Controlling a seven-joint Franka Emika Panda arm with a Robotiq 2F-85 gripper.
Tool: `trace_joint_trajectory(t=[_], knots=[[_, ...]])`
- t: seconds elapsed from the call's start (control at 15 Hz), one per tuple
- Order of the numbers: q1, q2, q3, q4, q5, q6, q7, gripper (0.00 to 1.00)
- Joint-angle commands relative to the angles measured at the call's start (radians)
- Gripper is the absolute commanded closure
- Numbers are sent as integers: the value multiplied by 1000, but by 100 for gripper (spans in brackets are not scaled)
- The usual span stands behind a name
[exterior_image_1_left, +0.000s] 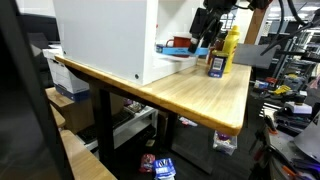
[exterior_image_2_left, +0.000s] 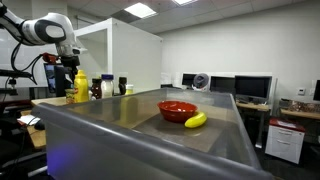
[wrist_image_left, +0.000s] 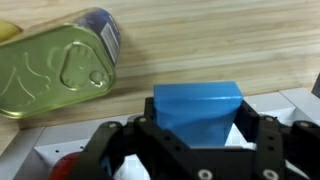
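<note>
Closest to the wrist camera, the black pincer (wrist_image_left: 195, 130) fills the bottom of the view, its two fingers (wrist_image_left: 118, 140) standing fairly wide with a blue block (wrist_image_left: 197, 105) between them. They look pressed onto the block's sides, so the pincer is pinching it. Just past the block lies the light wooden tabletop (wrist_image_left: 220, 40). On it, to the upper left and near the block, a tin can (wrist_image_left: 60, 65) stands upright, its gold pull-tab lid facing the camera and a blue label showing behind the rim. In an exterior view, a red bowl (exterior_image_2_left: 177, 110) with a banana (exterior_image_2_left: 196, 120) just beside it sits near the camera. Farther back, the pincer (exterior_image_2_left: 68, 62) hangs from the white arm, just beside and a little above the cap of a yellow bottle (exterior_image_2_left: 81, 87), with the block too small to make out there. In an exterior view from across the wood, a large white box (exterior_image_1_left: 105, 40) stands nearest on the tabletop (exterior_image_1_left: 200, 95). Beyond it a dark container (exterior_image_1_left: 215, 66) stands touching or just in front of the yellow bottle (exterior_image_1_left: 230, 45), and the pincer (exterior_image_1_left: 208, 30) hangs above them at the far end
</note>
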Motion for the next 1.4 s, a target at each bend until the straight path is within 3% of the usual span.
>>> trace_joint_trajectory(t=[0.0,0.87,1.33], knots=[[-1,-80,-4,-50,55,-45,-10,48],[37,-180,-1,-141,125,-195,-56,48],[133,-139,4,-106,125,-199,-265,48]])
